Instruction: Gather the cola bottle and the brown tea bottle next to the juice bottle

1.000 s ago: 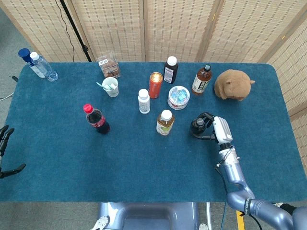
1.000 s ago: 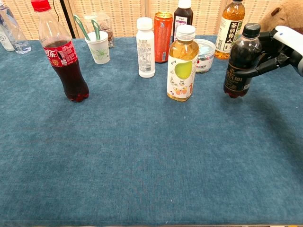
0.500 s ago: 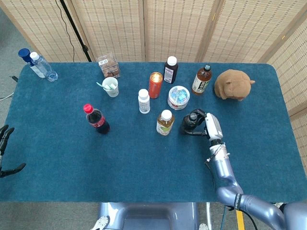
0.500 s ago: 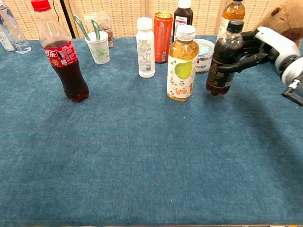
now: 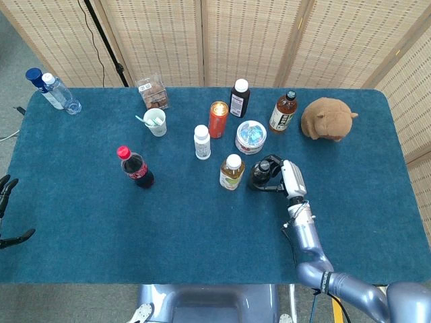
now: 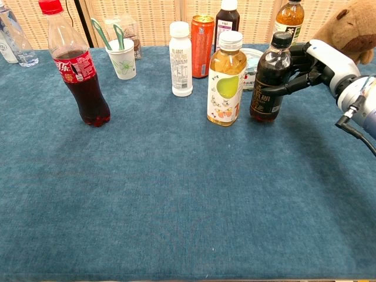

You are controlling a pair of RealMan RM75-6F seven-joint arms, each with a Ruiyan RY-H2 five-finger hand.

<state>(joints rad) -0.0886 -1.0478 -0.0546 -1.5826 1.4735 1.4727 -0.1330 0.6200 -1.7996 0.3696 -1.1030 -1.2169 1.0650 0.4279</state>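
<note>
The juice bottle (image 5: 231, 172) (image 6: 225, 79), white-capped with a yellow-green label, stands mid-table. Just to its right is the brown tea bottle (image 5: 260, 175) (image 6: 268, 82), dark with a black cap, held upright just above the cloth. My right hand (image 5: 283, 176) (image 6: 312, 61) grips it from the right, fingers wrapped round its body. The cola bottle (image 5: 135, 167) (image 6: 76, 66), red-capped, stands alone far to the left. My left hand (image 5: 7, 215) hangs off the table's left edge, fingers apart, holding nothing.
Behind the juice stand a white bottle (image 5: 202, 142), an orange can (image 5: 218, 119), a round tub (image 5: 250, 136), a dark white-capped bottle (image 5: 239, 98) and an amber tea bottle (image 5: 283, 112). A plush toy (image 5: 327, 119) lies back right; a paper cup (image 5: 155, 122) back left.
My right hand has carried the brown tea bottle a little leftward, from a short way right of the juice bottle to right beside it. The left hand has stayed put.
</note>
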